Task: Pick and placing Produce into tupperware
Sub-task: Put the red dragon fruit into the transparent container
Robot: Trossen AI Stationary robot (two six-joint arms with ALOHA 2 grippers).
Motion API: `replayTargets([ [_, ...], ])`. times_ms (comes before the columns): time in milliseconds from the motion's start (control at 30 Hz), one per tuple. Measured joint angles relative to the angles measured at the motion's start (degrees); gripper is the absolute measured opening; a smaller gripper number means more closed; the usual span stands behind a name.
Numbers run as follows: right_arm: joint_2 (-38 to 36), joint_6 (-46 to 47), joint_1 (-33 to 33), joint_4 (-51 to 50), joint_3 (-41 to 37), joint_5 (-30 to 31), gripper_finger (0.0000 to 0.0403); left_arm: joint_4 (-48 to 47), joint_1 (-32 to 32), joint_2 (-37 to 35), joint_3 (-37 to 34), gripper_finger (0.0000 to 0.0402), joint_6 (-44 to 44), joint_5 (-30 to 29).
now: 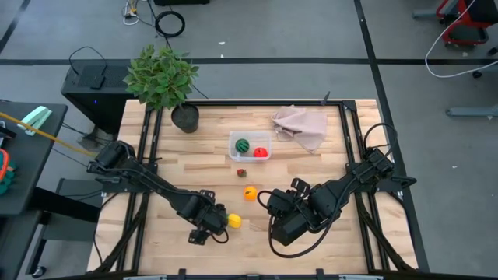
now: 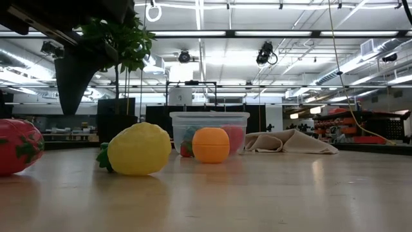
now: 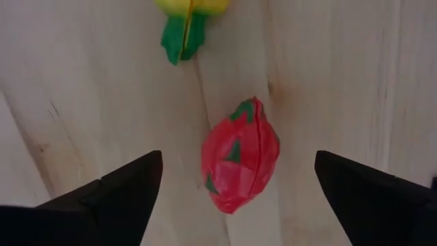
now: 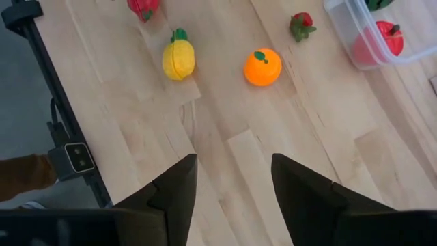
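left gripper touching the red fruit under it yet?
Apart. In the left wrist view the left gripper stands open, and bare wood shows on both sides between its fingers and the red fruit.

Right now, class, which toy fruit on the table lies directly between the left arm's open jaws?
The red fruit with green flecks. It lies between the left gripper jaws; the yellow fruit lies beyond them, and the orange sits nearer the tupperware.
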Motion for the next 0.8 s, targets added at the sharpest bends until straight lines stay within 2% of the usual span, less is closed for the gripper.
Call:
replayTargets([
  [167,0.00,-0.02,0.00,0.00,0.00,0.02,0.0195,1.06,-0.15,-0.03,-0.45,0.0387,-1.99,0.12],
  [333,-0.02,0.02,0.00,-0.01,0.00,0.20,0.0195,3.54,-0.07,-0.11,-7.10,0.0387,-10.90,1.66],
  [467,-0.02,0.00,0.00,0.00,0.00,0.20,0.0195,8.35,-0.83,-0.11,-11.81,0.0386,-13.52,3.09],
  [600,-0.02,-0.02,-0.14,0.00,0.00,0.20,0.0195,12.26,-2.24,-0.24,-13.16,0.0386,-12.20,2.54],
  [800,-0.02,0.02,-0.15,0.00,0.00,0.22,0.0195,14.33,-4.05,-0.26,-13.20,0.0386,-10.56,-1.64],
])
